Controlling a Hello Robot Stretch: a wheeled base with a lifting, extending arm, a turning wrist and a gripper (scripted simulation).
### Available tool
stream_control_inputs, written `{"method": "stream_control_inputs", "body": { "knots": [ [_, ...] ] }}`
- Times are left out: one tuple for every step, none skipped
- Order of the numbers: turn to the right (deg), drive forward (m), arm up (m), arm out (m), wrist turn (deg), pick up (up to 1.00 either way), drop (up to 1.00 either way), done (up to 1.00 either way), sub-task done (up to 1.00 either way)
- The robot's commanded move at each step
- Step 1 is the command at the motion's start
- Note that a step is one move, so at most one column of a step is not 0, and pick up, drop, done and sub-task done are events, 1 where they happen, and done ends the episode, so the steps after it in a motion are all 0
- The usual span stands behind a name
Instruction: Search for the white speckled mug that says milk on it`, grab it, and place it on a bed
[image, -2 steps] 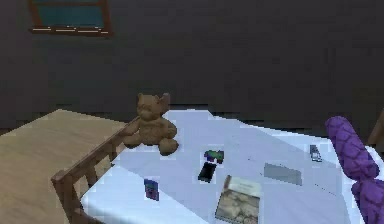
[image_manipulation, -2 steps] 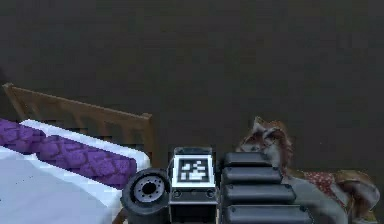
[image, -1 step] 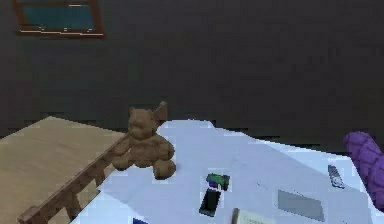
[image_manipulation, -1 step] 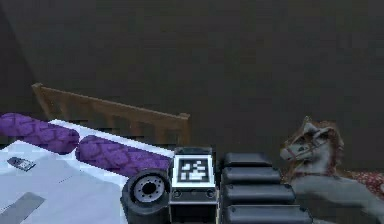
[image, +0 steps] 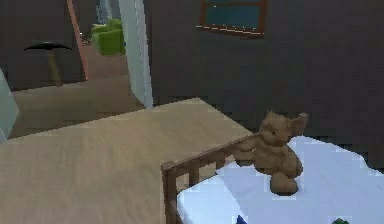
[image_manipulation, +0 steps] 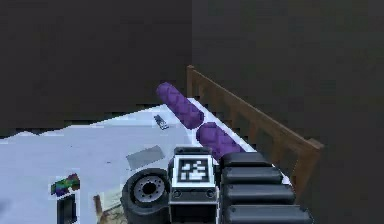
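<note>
**Operator:** Report position of bed (image: 335, 185).

**Unit:** Located at the forward view's near right, on wooden floor (image: 90, 160). Fitted with wooden end rail (image: 200, 165) on the near left side. Loaded with brown teddy bear (image: 278, 150), seated upright just beside that rail.

**Operator:** Report surroundings.

**Unit:** Dark wall behind, with framed picture (image: 233, 15) at top, just right of centre. Open doorway (image: 105, 60) at far left; green item (image: 108, 38) beyond it, too small to name.

**Operator:** Report the arm side view.

**Unit:** Pale cover (image_manipulation: 80, 150) spread across the left and middle. Wooden headboard (image_manipulation: 262, 125) along the right. Two purple pillows (image_manipulation: 180, 103) laid end to end just beside it. Grey flat item (image_manipulation: 145, 157) and small green-and-purple item (image_manipulation: 66, 184) lying on the cover, near left.

**Operator:** State gripper (image_manipulation: 118, 203) condition.

**Unit:** Positioned near, left of white marker square (image_manipulation: 193, 168) at the end of arm (image_manipulation: 255, 195), with the cover behind. Open or closed: cannot tell. Holding anything: cannot tell.

**Operator:** Locate mug.

**Unit:** Cannot tell; items on the cover too small to identify.
</note>
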Motion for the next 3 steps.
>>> {"method": "stream_control_inputs", "body": {
  "knots": [
    [27.0, 0.00, 0.00, 0.00, 0.0, 0.00, 0.00, 0.00, 0.00],
    [-9.0, 0.00, 0.00, 0.00, 0.0, 0.00, 0.00, 0.00, 0.00],
    [-3.0, 0.00, 0.00, 0.00, 0.0, 0.00, 0.00, 0.00, 0.00]
  ]
}}
